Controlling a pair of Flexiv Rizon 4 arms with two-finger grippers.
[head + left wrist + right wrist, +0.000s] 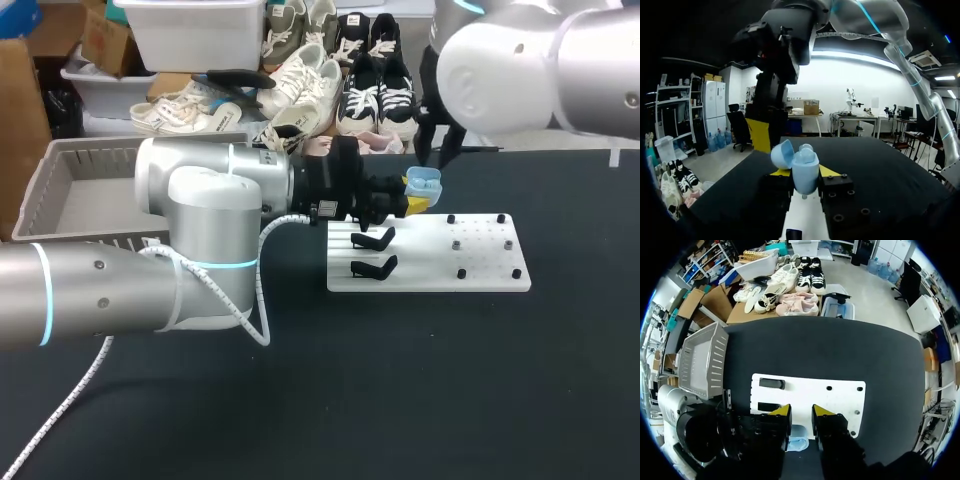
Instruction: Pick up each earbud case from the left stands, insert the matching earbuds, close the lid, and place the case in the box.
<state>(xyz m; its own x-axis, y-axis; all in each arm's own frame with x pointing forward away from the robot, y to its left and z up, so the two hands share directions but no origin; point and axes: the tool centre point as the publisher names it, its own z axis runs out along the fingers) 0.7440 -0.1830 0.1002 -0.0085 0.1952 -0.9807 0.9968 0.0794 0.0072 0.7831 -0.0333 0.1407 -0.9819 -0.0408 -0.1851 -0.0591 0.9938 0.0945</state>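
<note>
Head view shows the black surface (400, 390), the left arm (200, 240) lying across it from the left and the right arm (520, 70) coming in at the far right. A grey box (70, 165) sits far left, and a white board (480, 268) with three black stands (372, 240) sits in the middle. The left gripper (412, 200) has its jaws closed on a light blue earbud case (424, 181), lid open, at the board's far left corner, and the right gripper (801, 412) hangs just over the case, jaws apart with nothing between them.
</note>
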